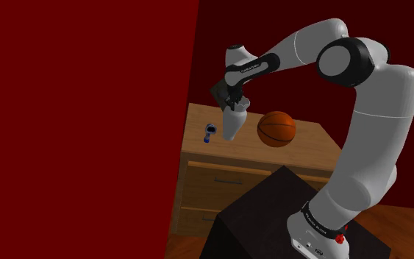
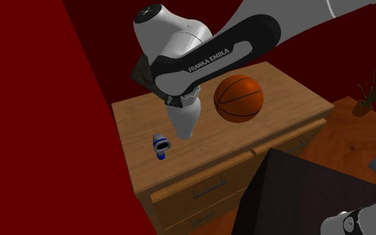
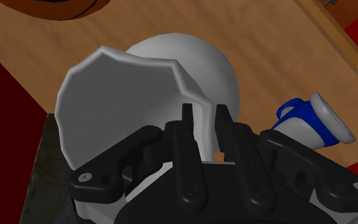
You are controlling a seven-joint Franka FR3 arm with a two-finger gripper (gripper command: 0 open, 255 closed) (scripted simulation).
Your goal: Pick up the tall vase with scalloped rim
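1. Looking along the gripper (image 3: 204, 118) from the wrist view, I see its two black fingers (image 3: 187, 130) clamped on a thin section of the vase (image 3: 126, 95) rim, one finger inside the mouth and one outside.
2. Pale grey-white and plain, the vase has a wide, flaring mouth whose edge is cut into shallow scallops. Below the mouth it swells into a smooth, rounded body. I cannot name its material.
3. From the shoulder view the vase hangs directly under the hand, over the wooden dresser (image 2: 146, 113) top, near the edge that meets the red wall (image 1: 80, 125). I cannot tell whether its base touches the wood.
4. Just beside the vase, on the side toward the wall, a small blue-and-white cup (image 3: 311, 121) lies tipped over on the dresser top.
5. On the vase's other side, near but apart from it, is an orange basketball (image 2: 238, 97) with black seams.
6. In front of the dresser I see the dark box stand (image 1: 271, 213) carrying the arm.
7. At the second exterior view's right, a potted plant (image 2: 370, 93) stands on the wooden floor.
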